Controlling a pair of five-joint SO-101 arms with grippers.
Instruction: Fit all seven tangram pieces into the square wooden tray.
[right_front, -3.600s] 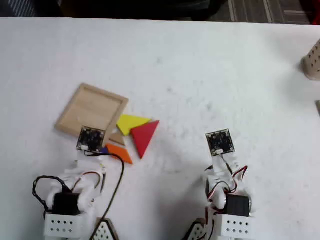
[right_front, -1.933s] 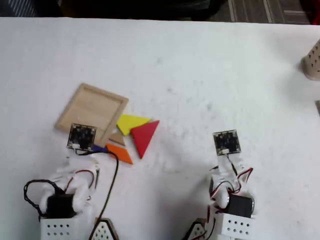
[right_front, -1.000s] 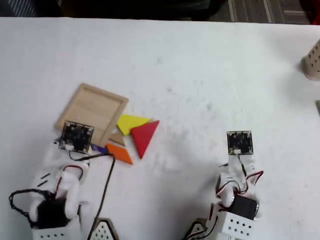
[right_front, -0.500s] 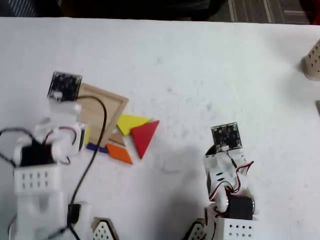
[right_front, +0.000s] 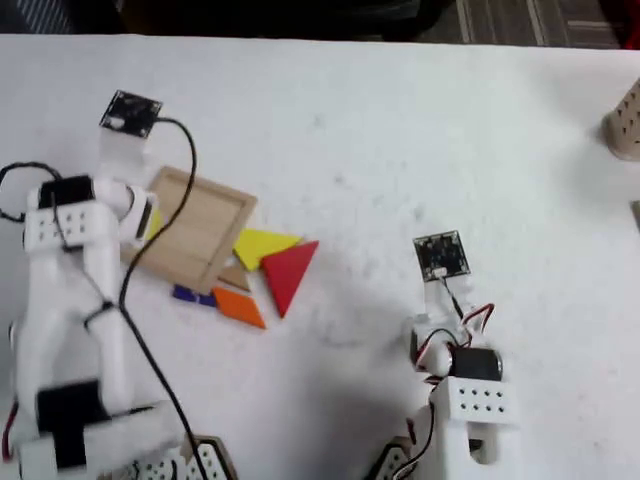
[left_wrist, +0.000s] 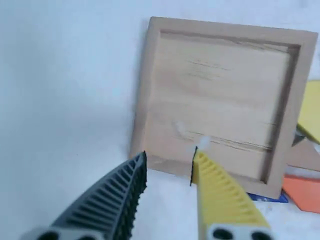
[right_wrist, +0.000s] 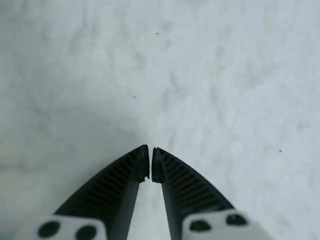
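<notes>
We see the tray (right_front: 215, 215) lying flat on the white worktop (right_front: 400, 120), turned at a slant, its floor bare wood. The left arm (right_front: 65, 300) stands raised beside it. The left claw (left_wrist: 169, 159) hangs over the tray's rim on that arm's side. It is released and empty, with the dark finger (left_wrist: 120, 195) and the yellow finger (left_wrist: 220, 200) set apart. Five pieces lie on the worktop outside the tray, clustered along its side toward the right arm (right_front: 465, 390). The yellow triangle (right_front: 262, 247) sits just beside the tray's edge, and we cannot tell whether it touches the wood. The red triangle (right_front: 290, 272) lies against the yellow one's outer tip, with its own point turned toward the arms' side of the worktop. A small tan piece (right_front: 235, 278) sits between the tray, the yellow triangle and the orange piece (right_front: 238, 306). The blue piece (right_front: 192, 296) lies next to the orange one, just off the tray's near corner. The right claw (right_wrist: 150, 164) is clenched on nothing, its two dark fingertips meeting over bare worktop, well apart from the tray and the pieces. At the far right edge of the high view stands a pale perforated object (right_front: 622, 125).
</notes>
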